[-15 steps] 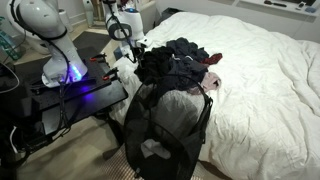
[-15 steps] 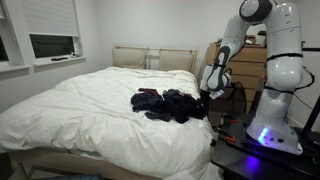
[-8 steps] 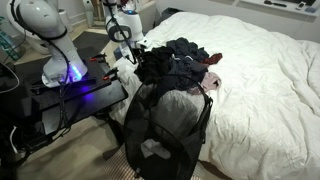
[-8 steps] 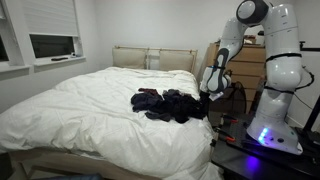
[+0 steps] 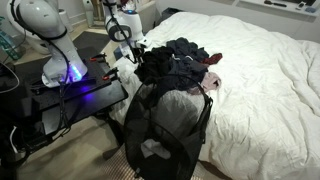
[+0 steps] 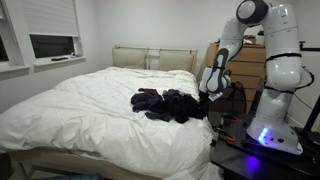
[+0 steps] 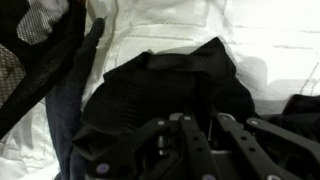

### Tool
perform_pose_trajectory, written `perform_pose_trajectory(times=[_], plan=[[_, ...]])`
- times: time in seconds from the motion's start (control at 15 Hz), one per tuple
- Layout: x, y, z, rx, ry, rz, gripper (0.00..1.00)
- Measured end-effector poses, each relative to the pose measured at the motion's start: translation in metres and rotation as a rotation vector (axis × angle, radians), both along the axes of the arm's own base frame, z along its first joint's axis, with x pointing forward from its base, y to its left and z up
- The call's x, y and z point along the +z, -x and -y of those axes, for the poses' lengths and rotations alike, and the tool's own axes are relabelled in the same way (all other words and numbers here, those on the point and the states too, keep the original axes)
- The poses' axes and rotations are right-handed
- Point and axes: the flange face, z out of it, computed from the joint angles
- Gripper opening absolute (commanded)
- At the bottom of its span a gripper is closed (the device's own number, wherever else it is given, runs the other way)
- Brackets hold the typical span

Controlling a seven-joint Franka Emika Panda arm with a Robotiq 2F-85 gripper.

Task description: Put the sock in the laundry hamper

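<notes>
pincer point(image 5: 128, 52) low at clothes pile's point(image 5: 180, 60) nine o'clock, placed to grab | grip: can't tell, too dark | sock: presumably in pile, can't single out | hamper point(image 5: 165, 125) open at six, ready for the drop

A home bedroom: white-quilted bed point(image 6: 100, 100), headboard point(image 6: 153, 58), window point(image 6: 53, 44), wooden dresser point(image 6: 247, 68).

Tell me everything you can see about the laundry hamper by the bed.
The hamper is a tall black mesh bag, see-through enough to show pale clothes inside. It stands upright on the floor between the bed and the cart, open at the top, just below the dark clothes pile at the mattress edge.
</notes>
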Motion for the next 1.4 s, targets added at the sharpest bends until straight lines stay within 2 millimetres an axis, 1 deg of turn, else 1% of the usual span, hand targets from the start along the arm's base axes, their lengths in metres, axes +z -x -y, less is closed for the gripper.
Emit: perform_pose_trajectory(times=[0.47,0.6,0.67,0.8,0.93,1.0,1.07,1.13,1.2,1.27,1.33,1.4], plan=[[-0.001,-0.001,-0.002,-0.006,-0.017,-0.004,0.00],[0.007,-0.006,-0.005,-0.013,-0.053,-0.025,0.00],[0.016,-0.009,-0.007,-0.029,-0.076,-0.036,0.00],[0.042,-0.019,-0.008,-0.077,-0.125,-0.037,0.00],[0.075,-0.037,-0.005,-0.107,-0.181,-0.011,0.00],[0.094,-0.046,0.000,-0.118,-0.214,0.005,0.02],[0.114,-0.052,0.006,-0.122,-0.242,0.017,0.27],[0.133,-0.056,0.014,-0.128,-0.260,0.022,0.27],[0.149,-0.055,0.022,-0.131,-0.271,0.021,0.31],[0.160,-0.052,0.029,-0.128,-0.276,0.014,0.40],[0.166,-0.048,0.035,-0.122,-0.277,0.000,0.46],[0.165,-0.044,0.041,-0.115,-0.276,-0.021,0.55]])
